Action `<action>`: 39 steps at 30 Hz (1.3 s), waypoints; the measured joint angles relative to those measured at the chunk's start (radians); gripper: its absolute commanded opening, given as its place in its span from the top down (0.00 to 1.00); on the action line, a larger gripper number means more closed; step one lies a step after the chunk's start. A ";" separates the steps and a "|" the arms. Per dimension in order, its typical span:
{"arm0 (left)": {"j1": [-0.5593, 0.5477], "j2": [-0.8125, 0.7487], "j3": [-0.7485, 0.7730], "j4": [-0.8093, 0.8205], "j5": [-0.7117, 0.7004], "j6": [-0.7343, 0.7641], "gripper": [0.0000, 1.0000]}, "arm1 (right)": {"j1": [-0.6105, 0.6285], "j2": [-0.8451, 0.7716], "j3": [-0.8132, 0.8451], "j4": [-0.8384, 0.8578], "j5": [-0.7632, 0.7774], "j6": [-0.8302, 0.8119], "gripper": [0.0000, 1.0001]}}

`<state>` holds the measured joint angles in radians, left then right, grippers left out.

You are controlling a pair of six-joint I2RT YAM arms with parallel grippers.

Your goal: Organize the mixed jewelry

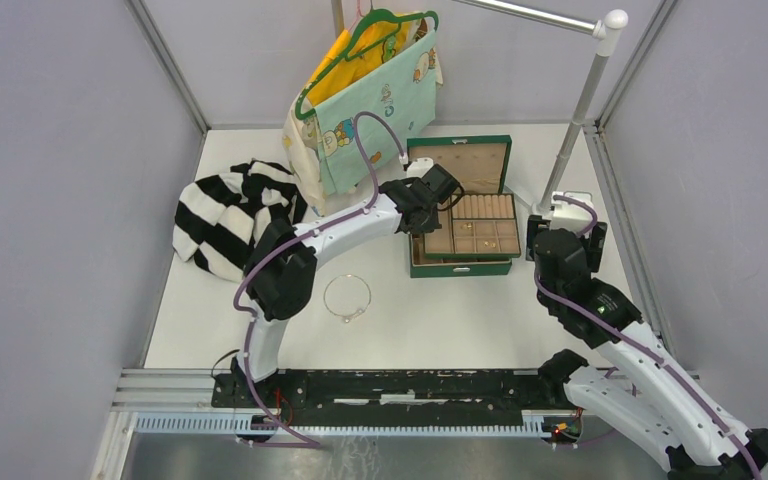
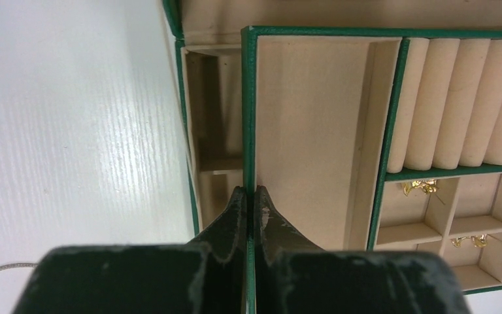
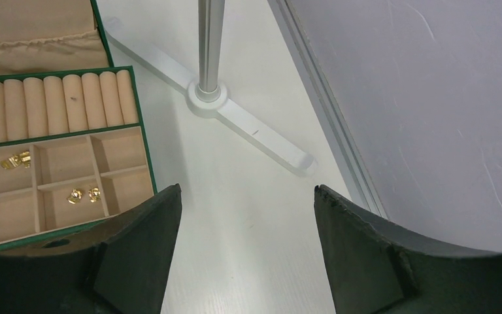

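The green jewelry box stands open at mid-table, and its tan divided tray sits shifted right, baring lower compartments on the left. My left gripper is shut on the tray's green rim at that left edge. Of the mixed jewelry, small gold pieces lie in the tray's square cells. A thin pale chain lies looped on the table in front of the box. My right gripper hangs open above bare table, right of the box, holding nothing.
A black-and-white striped cloth lies at the left. A printed bag on a green hanger stands behind the box. The metal rack's pole and foot are just beyond my right gripper, and the enclosure wall runs close on the right.
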<state>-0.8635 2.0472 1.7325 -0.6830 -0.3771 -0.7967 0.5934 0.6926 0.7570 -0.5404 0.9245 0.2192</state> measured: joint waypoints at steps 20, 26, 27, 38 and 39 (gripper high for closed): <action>0.015 0.006 -0.008 -0.035 -0.037 -0.015 0.98 | 0.000 0.005 -0.031 0.001 -0.011 0.000 0.20; 0.015 0.004 -0.032 -0.036 -0.036 -0.015 0.98 | 0.000 0.013 -0.034 0.001 -0.019 0.000 0.20; 0.015 0.003 -0.039 -0.036 -0.036 -0.016 0.98 | 0.000 0.013 -0.034 0.001 -0.020 0.000 0.20; 0.015 -0.020 -0.090 -0.009 -0.035 -0.015 0.98 | 0.000 0.032 -0.036 0.007 -0.034 0.003 0.20; 0.015 -0.021 -0.091 -0.008 -0.035 -0.015 0.98 | 0.000 0.033 -0.037 0.008 -0.034 0.004 0.20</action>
<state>-0.8486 2.0262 1.6413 -0.6914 -0.4126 -0.8120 0.5934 0.7258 0.7204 -0.5320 0.8906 0.2230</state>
